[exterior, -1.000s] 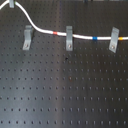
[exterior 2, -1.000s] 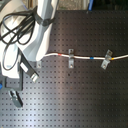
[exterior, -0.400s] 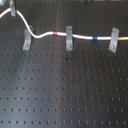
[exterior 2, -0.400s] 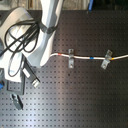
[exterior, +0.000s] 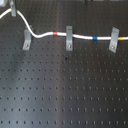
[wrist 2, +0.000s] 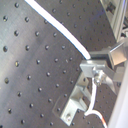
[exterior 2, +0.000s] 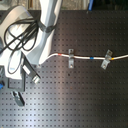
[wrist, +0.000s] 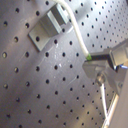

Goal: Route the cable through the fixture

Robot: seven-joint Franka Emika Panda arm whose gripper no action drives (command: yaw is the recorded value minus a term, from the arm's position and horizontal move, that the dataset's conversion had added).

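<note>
Two grey metal clip fixtures (exterior: 69,38) already carry the thin white cable (exterior: 47,35); the left fixture (exterior: 26,40) remains, tool (wrist 2: 90,67) clamped on cable.

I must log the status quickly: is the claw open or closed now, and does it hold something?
Claw: closed on the cable, which it pinches between its fingertips in both wrist views.

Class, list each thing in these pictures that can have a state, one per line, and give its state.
cable: lying along the board, passing the middle and right fixtures, one end held at the gripper
left fixture: upright, cable beside it, not threaded
middle fixture: upright, cable at it
right fixture: upright, cable at it
gripper: shut on the cable
</note>
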